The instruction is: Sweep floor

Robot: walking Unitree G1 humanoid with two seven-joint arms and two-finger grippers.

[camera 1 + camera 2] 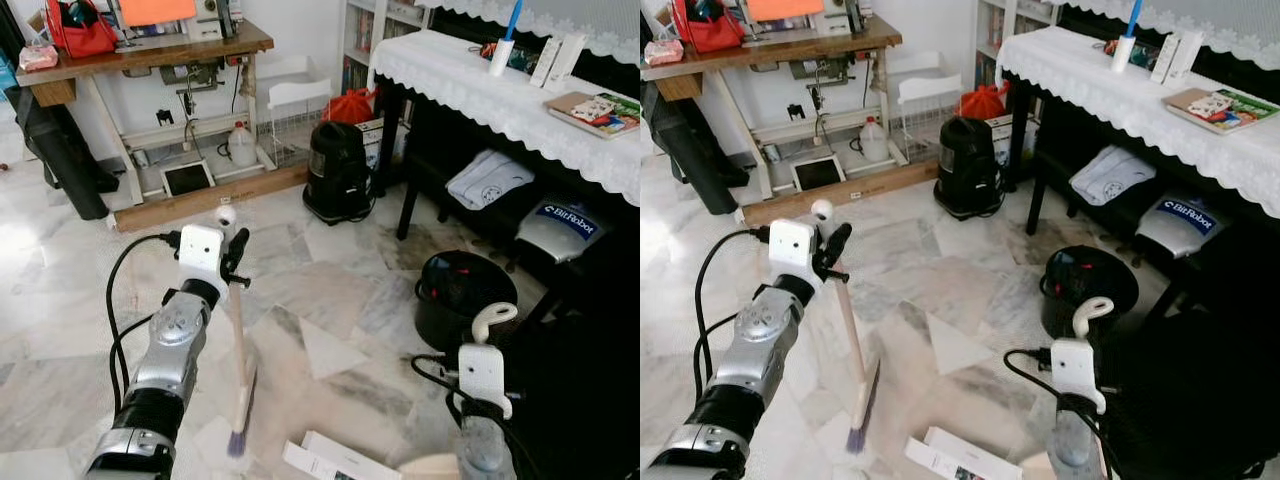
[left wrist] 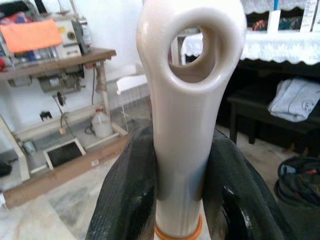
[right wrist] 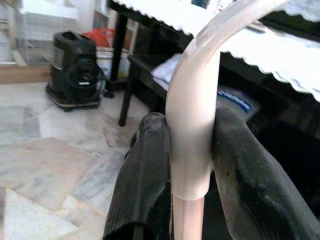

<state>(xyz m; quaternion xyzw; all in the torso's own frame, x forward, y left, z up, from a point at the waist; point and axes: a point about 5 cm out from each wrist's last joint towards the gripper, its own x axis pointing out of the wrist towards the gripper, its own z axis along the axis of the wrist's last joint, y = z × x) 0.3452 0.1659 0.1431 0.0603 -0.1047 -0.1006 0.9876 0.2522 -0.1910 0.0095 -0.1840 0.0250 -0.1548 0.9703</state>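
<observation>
broom in one gripper, dustpan handle in the other, marble floor ahead

left gripper [image 1: 233,262] has its two black fingers clamped round the cream handle of the broom [image 1: 240,370], just below the hanging loop; the left wrist view shows the pads pressed on either side of the shaft. the stick runs down toward six o'clock and the bristles meet the floor [image 1: 330,290] near the bottom edge of the head view, a little blurred, so the head looks to be mid-stroke. right gripper [image 3: 192,165] is closed on the curved cream dustpan handle [image 1: 492,320], at about four o'clock in the head view.

to sweep well here, i'd judge: keep the bristles flat on the marble, short pulls back toward six o'clock where a white flat piece [image 1: 335,462] lies, and let the wrist tilt the stick rather than dragging it sideways.

room to move: open marble from nine o'clock round to twelve. at twelve, the black vacuum cleaner [image 1: 338,172] stands on the floor. at about four o'clock the black bucket [image 1: 462,296] sits just beside the legs of the cloth-covered table [image 1: 480,95], close to the right arm, so a wide swing that way risks a knock. wooden workbench [image 1: 150,55] at eleven is well apart.
</observation>
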